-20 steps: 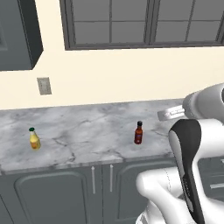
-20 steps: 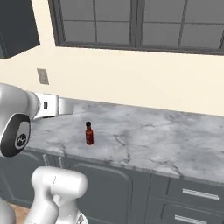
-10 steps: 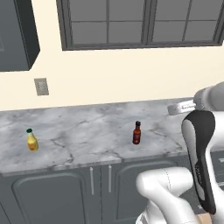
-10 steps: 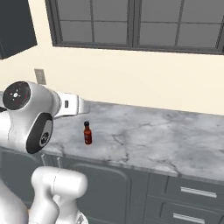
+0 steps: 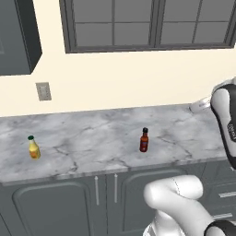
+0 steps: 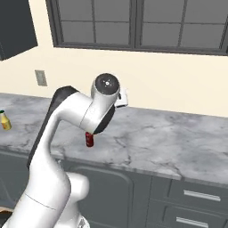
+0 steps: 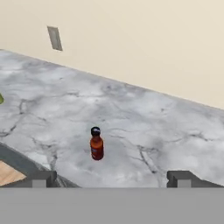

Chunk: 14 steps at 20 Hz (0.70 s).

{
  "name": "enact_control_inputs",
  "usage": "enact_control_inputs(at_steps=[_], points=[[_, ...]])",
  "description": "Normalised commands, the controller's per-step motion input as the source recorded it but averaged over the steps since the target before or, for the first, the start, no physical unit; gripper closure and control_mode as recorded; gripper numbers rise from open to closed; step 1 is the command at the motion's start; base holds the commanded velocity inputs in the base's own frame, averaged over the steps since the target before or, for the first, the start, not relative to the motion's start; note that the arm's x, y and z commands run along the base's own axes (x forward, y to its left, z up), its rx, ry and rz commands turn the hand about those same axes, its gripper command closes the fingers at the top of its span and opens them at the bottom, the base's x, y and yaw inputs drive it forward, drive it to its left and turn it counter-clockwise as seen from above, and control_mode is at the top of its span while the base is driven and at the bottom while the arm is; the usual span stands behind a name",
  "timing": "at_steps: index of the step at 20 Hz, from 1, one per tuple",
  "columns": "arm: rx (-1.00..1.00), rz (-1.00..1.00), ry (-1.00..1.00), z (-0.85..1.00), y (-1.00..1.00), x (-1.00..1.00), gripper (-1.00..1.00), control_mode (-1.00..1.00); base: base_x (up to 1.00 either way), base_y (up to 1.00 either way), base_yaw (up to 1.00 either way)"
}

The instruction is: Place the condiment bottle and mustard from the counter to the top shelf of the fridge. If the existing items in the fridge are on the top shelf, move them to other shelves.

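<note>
Condiment bottle (image 7: 96, 144) upright on counter (image 7: 144, 127), mustard (image 5: 33, 147) well apart.

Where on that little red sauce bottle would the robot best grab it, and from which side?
Probably around its round body, below the narrow neck, coming in level from the counter's front edge. The condiment bottle stands upright with bare stone all round.

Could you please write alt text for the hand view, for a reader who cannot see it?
A small dark-red condiment bottle with a black cap stands upright on the grey-white marbled counter, ahead of the open gripper, whose two dark fingertips are spread wide and hold nothing. A cream wall with a grey outlet plate rises behind the counter.
</note>
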Motion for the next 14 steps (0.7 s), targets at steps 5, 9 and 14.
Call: enact_control_inputs(at_steps=[5, 9, 14], points=[[0.0, 0.41, 0.21, -0.39, -0.38, 0.93, -1.0, -1.0, 0.0, 0.0, 0.0], [0.08, 0.47, 0.04, -0.52, -0.12, 0.69, -1.0, -1.0, 0.0, 0.0, 0.0], [0.21, 0.44, 0.0, -0.64, 0.0, 0.46, -1.0, -1.0, 0.0, 0.0, 0.0]])
